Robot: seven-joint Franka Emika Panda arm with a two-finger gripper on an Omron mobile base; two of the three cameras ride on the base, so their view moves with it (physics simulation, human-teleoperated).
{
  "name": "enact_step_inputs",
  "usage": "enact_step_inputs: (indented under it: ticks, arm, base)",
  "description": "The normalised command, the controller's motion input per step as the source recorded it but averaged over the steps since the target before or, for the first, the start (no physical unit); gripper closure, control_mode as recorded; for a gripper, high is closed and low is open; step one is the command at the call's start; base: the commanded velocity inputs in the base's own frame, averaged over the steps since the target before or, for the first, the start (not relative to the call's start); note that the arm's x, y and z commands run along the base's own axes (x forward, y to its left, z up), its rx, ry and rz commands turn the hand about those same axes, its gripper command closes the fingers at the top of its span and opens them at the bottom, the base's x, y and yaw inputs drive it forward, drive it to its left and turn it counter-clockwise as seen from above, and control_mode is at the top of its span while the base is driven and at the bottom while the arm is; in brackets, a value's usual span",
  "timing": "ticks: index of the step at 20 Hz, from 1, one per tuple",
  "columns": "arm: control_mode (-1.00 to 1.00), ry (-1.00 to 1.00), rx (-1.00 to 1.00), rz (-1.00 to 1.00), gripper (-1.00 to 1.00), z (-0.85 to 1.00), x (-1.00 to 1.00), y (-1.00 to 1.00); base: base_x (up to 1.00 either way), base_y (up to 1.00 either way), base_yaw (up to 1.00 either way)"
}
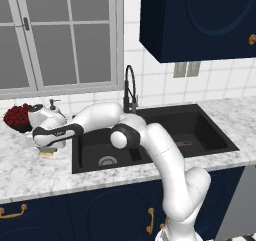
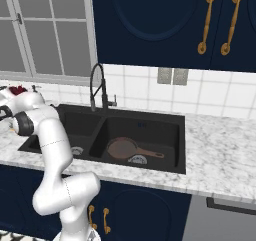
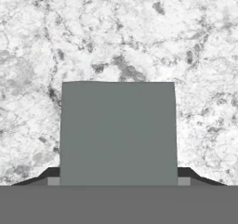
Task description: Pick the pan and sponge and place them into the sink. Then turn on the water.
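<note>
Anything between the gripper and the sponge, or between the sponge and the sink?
Nothing visible. The gripper sits right over the small blue-grey-topped, yellow-bottomed sponge, one finger at each side. The sponge lies on the marble counter just left of the matte black double-basin sink, with only bare counter between them.

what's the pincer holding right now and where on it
The sponge, it seems: one fingertip shows at each of its two opposite side edges. Whether they actually press it cannot be told.

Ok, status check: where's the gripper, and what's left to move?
Gripper down over sponge, fingers either side; closure unclear. Pan already in sink. Nothing blocking.
</note>
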Motion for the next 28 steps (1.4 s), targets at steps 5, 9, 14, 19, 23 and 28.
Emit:
enact_step_inputs:
  ticks: [5,9,14,19,23,28]
  arm:
    - [-1.00,0.01,0.00,0.00,1.00,0.06,-0.25,-0.36]
    - [-1.00,0.02,0.00,0.00,1.00,0.31,-0.49,-0.62]
    - [-1.00,0.01,0.01,0.01,1.00,0.28,-0.64,-0.91]
    - [-1.00,0.05,0.04,0.03,1.00,0.27,-0.23,-1.00]
    - [-1.00,0.08,0.08,0.07,1.00,0.24,-0.18,-1.00]
    - [-1.00,0.09,0.11,0.09,1.00,0.17,-0.21,-1.00]
  base:
    - [0.00,0.00,0.00]
    - [0.00,0.00,0.00]
    - [0.00,0.00,0.00]
    - [0.00,0.00,0.00]
    - [0.00,0.00,0.00]
    - [0.00,0.00,0.00]
